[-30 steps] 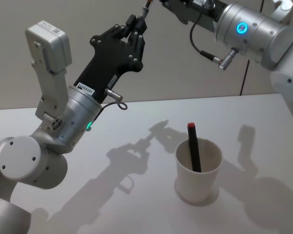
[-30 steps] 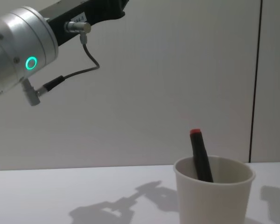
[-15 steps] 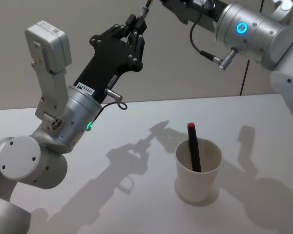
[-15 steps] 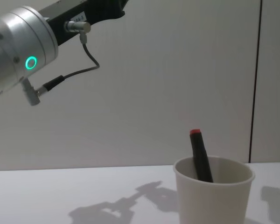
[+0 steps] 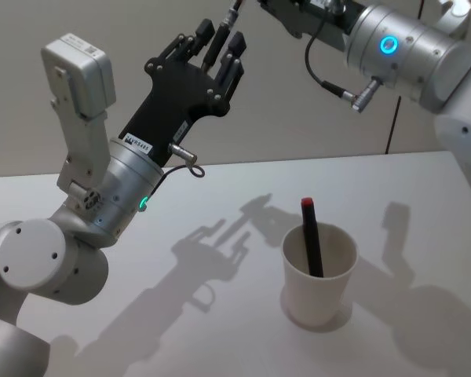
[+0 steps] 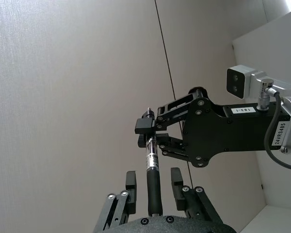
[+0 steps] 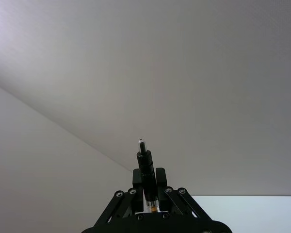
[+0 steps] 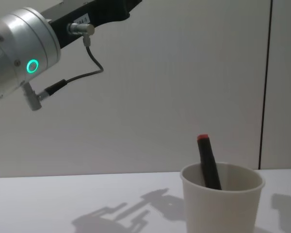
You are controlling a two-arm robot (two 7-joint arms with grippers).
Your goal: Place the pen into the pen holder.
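A dark pen (image 6: 152,194) is held high above the table between both arms. My right gripper (image 6: 148,133) is shut on its upper end; in the right wrist view the pen (image 7: 144,162) sticks out from between that gripper's (image 7: 148,175) fingers. My left gripper (image 5: 220,38) is open, its fingers (image 6: 131,180) standing apart on either side of the pen's lower part. The pen holder (image 5: 319,275), a white paper cup (image 8: 222,206), stands on the table below and to the right. In it leans another dark pen with a red cap (image 5: 310,236) (image 8: 208,162).
The white table (image 5: 424,204) spreads around the cup, with a plain wall behind. My left arm's silver joints (image 5: 55,259) take up the near left, and the right arm (image 5: 408,51) crosses the upper right.
My left gripper has opened its fingers and let go of the pen. The pen stays where it was, in the right gripper. The cup and the red-capped pen have not moved.
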